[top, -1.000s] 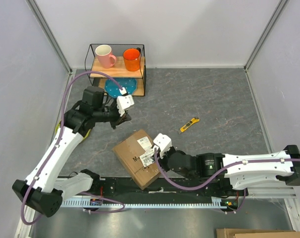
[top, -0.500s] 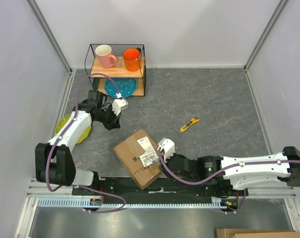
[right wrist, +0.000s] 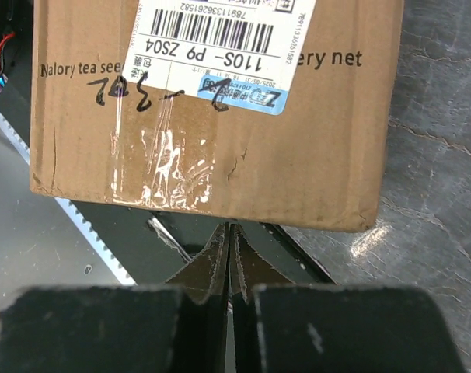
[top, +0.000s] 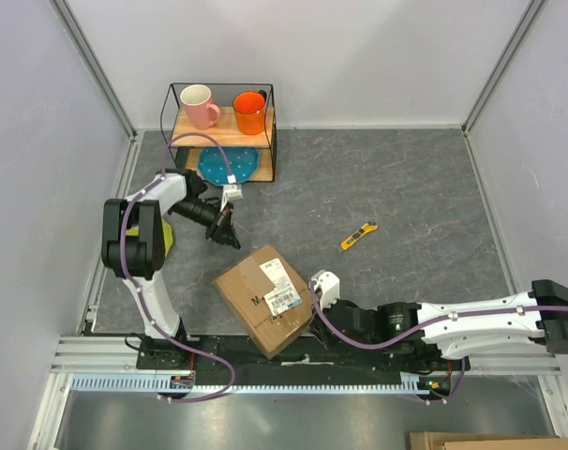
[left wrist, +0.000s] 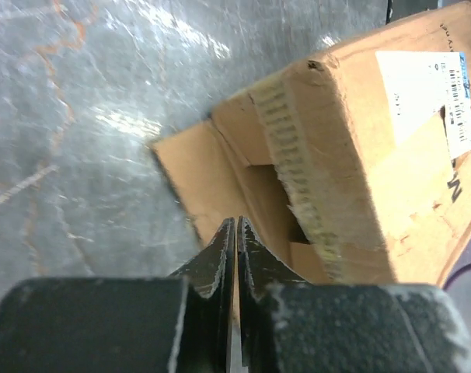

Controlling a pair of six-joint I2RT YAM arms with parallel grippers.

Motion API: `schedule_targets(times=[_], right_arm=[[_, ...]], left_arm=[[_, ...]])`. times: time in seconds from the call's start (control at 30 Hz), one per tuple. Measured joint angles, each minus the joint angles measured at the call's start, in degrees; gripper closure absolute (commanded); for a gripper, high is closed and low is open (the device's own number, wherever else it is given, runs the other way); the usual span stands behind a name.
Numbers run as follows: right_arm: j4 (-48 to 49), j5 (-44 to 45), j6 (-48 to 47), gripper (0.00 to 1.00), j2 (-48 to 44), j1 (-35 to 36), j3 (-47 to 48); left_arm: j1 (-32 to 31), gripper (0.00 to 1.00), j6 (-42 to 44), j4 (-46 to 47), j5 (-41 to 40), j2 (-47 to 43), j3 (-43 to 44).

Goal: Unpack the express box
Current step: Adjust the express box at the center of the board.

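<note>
The express box [top: 265, 298], a brown carton with a white barcode label [top: 280, 298], lies tilted near the table's front edge. In the left wrist view the express box [left wrist: 360, 148] shows an open end with a flap [left wrist: 197, 171] folded out. My left gripper [top: 230, 239] is shut and empty, a short way up-left of the box; its tips [left wrist: 235, 227] point at that flap. My right gripper [top: 313, 312] is shut and empty at the box's right side. In the right wrist view its tips [right wrist: 230, 231] sit just below the edge of the express box [right wrist: 243, 148], under the label [right wrist: 220, 47].
A yellow utility knife [top: 358, 235] lies right of the box. A wire shelf [top: 223, 131] at the back left holds a pink mug [top: 199, 105], an orange mug [top: 250, 112] and a blue plate [top: 230, 165]. A yellow-green plate [top: 168, 240] lies under the left arm. A black rail [right wrist: 134, 225] runs along the front edge.
The right gripper has closed and slid slightly toward the front edge beside the box. The left arm has folded back, its shut gripper dropping well down toward the box.
</note>
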Motion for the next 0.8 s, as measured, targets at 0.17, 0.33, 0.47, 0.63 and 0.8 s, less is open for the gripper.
schedule_targets(times=[0.17, 0.33, 0.47, 0.63, 0.8], right_arm=[[3.8, 0.0, 0.0, 0.94, 2.3, -0.3, -0.6], [7.4, -1.0, -0.2, 0.94, 4.2, -1.8, -1.9], [10.4, -2.1, -0.3, 0.95, 5.7, -3.2, -2.9], [13.1, -3.9, -0.4, 0.96, 8.1, -4.0, -3.5], [15.5, -6.7, -1.0, 0.97, 12.4, -5.2, -3.5]], left_arm=[[1.7, 0.78, 7.7, -4.5, 4.8, 2.7, 2.7], [1.0, 0.45, 9.5, -7.0, 7.4, 2.2, 1.8], [0.2, 0.4, 9.4, -7.8, 8.1, 1.5, 0.3], [-0.3, 0.43, 8.9, -7.6, 8.5, -0.6, 0.2], [-3.8, 0.47, 5.7, -5.4, 8.5, -5.7, 3.9]])
